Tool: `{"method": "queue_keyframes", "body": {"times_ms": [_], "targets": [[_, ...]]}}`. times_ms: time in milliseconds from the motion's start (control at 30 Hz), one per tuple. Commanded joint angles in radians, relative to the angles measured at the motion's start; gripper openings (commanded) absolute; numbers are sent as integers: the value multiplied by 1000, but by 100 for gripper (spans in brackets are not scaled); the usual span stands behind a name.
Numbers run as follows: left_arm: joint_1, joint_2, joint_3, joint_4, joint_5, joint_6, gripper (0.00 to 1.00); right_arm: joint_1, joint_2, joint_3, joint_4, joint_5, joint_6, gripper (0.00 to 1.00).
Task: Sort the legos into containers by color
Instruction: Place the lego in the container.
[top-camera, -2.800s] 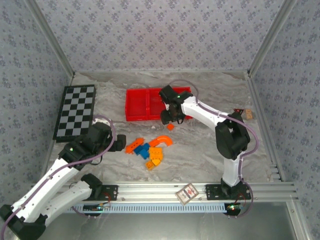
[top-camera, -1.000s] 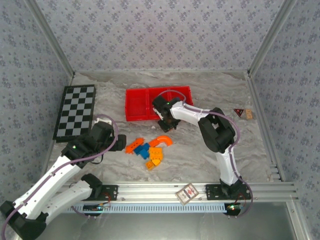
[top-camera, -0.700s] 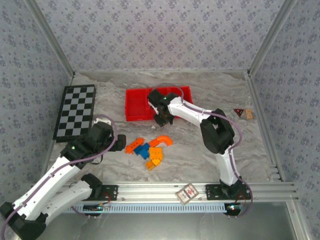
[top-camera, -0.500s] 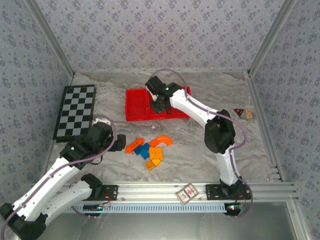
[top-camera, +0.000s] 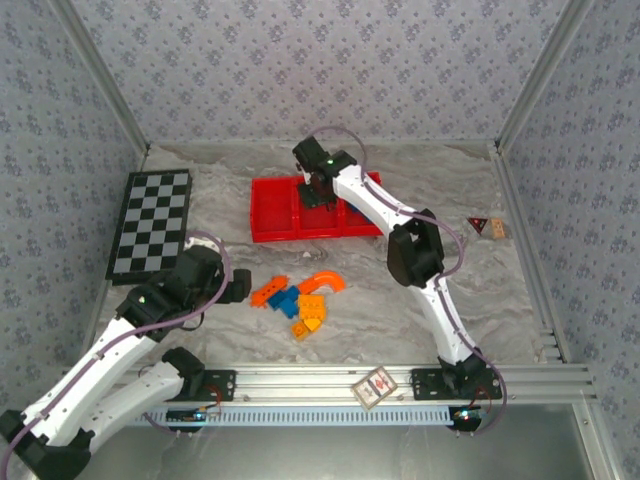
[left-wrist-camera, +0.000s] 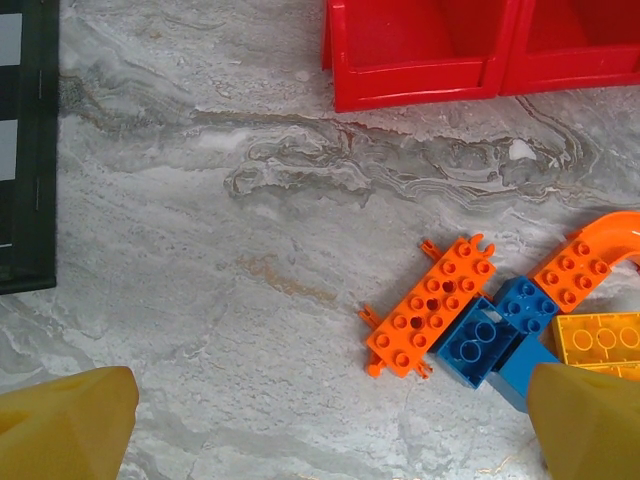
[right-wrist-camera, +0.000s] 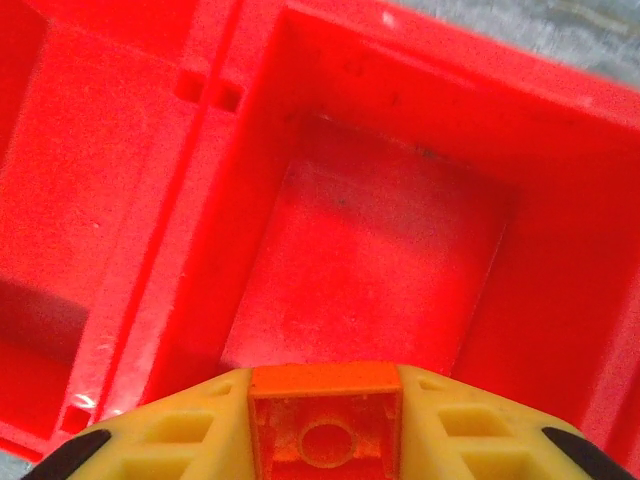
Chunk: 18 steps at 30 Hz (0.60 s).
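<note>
My right gripper is shut on a small orange brick and hangs over an empty square compartment of the red tray. From above, the right gripper sits over the middle compartment. Most of the other legos lie in a pile in front of the tray: an orange plate, blue bricks, a curved orange arch and a yellow-orange brick. My left gripper is open over bare table, just left of the pile, its fingertips spread wide.
A black-and-white checkered board lies at the left. A playing card rests on the front rail. Two small objects sit at the right wall. Patterned walls close in three sides of the marbled table.
The right gripper dropped onto the lone orange brick in front of the tray, took hold of it and carried it back over the tray. The left arm has not moved.
</note>
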Motion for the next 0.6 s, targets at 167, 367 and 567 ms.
{"method": "queue_keyframes", "body": {"times_ms": [167, 367, 567], "targets": [[-7, -5, 5, 0, -7, -7, 100, 7, -49, 23, -50, -18, 16, 58], [-7, -7, 6, -2, -8, -7, 100, 11, -137, -47, -53, -47, -21, 58], [-7, -14, 5, 0, -6, -7, 100, 18, -378, -369, 64, -111, -164, 56]]}}
